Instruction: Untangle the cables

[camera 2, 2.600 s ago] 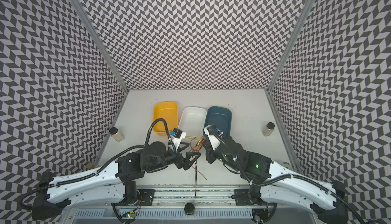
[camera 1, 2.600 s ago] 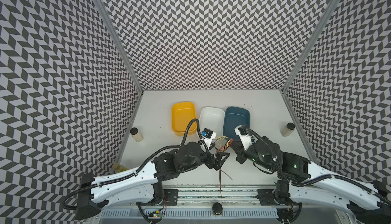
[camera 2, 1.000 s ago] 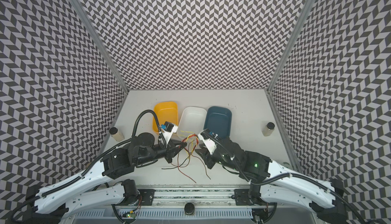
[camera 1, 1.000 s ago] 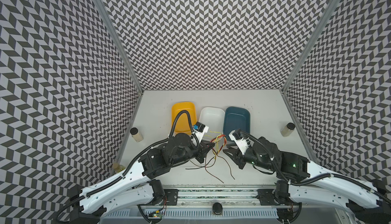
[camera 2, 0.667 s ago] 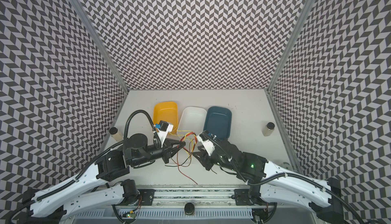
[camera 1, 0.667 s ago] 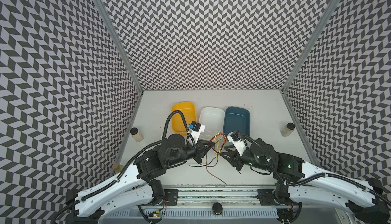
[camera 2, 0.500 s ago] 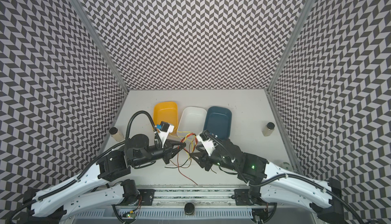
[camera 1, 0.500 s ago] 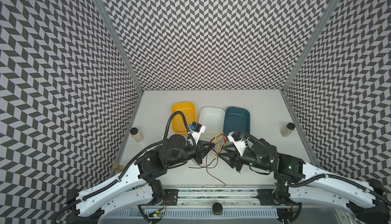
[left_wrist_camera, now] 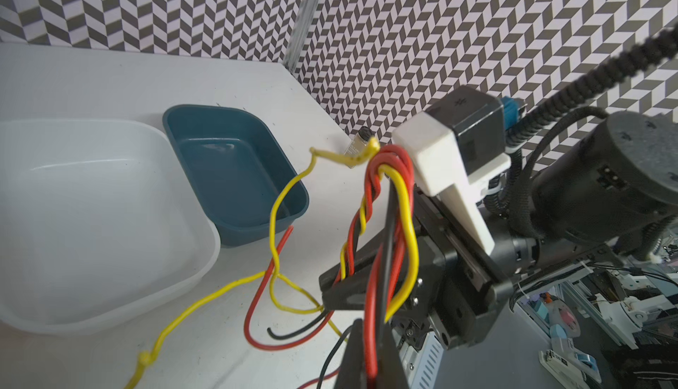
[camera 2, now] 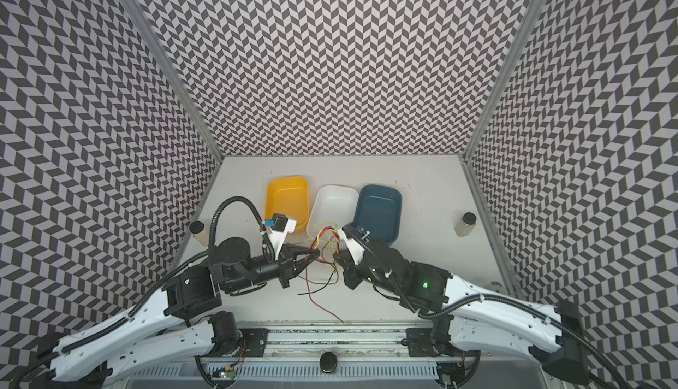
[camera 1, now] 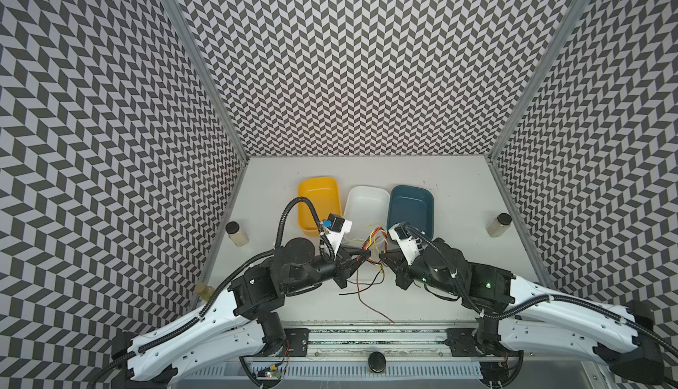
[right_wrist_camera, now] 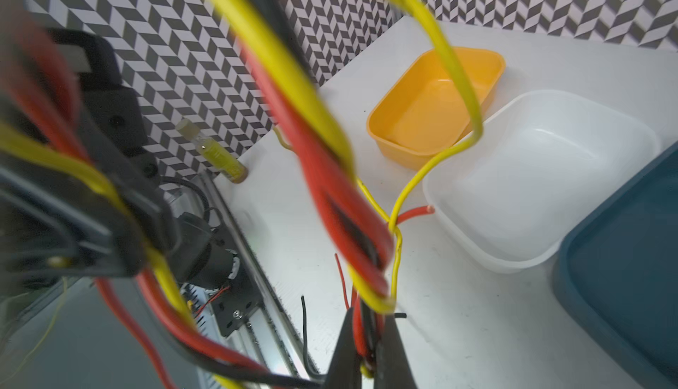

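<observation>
White desk, chevron walls; left tool clamped on twisted red, yellow, black cables; right tool clamped on same bundle; jar label blurred, unreadable.

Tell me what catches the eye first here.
A tangle of red, yellow and black cables hangs mid-table, pinched between the left gripper and the right gripper, both shut on it. Behind it, a yellow tub, a white tub and a blue tub stand in a row, empty. Chevron-patterned walls enclose everything.
</observation>
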Controlling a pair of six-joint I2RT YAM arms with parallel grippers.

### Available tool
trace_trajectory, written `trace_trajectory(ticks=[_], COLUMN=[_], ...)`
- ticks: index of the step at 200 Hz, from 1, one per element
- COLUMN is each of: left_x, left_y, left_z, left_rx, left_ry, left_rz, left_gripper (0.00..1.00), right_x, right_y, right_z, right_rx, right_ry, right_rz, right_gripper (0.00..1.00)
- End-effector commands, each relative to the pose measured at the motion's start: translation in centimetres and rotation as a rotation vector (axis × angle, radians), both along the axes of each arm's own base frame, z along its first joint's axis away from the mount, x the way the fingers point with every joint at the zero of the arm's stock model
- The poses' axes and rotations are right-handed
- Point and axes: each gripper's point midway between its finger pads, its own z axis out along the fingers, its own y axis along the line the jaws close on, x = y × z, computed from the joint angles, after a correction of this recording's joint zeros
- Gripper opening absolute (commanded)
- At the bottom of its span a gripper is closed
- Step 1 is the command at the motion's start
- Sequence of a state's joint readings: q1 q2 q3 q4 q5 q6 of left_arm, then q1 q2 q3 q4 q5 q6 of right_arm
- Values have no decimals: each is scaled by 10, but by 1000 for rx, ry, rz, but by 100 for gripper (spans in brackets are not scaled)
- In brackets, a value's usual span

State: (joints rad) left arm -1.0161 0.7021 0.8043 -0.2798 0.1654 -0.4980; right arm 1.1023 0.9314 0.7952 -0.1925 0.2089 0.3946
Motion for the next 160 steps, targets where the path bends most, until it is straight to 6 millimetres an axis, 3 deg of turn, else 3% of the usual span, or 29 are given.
trace_trajectory(ticks=[1, 27, 66, 116, 128, 146, 160], left_x=[-1, 3, 9, -3, -2, 4, 9], left_y=[19, 31, 43, 7, 6, 16, 24], left_z=[18, 14, 11, 1, 3, 7, 8], left_rx=[-13, 40, 92, 69, 81, 122, 154], left_ry=[-67, -87, -99, -19, -37, -73, -86], left_rz=[51, 92, 142, -28, -32, 17, 50], left_gripper=[0, 0, 0, 0, 0, 0, 0], right_x=[23, 22, 11, -9, -2, 22, 27], right_y=[-44, -60, -56, -39, -50, -92, -104], right_z=[2, -1, 2, 31, 31, 27, 23], right_rx=[-61, -73, -102, -65, -127, -251, -307], right_ry=[-65, -95, -111, -162, -179, -184, -182], right_rz=[-225, -261, -168, -1, -53, -302, -364], right_gripper=[0, 0, 0, 0, 0, 0, 0])
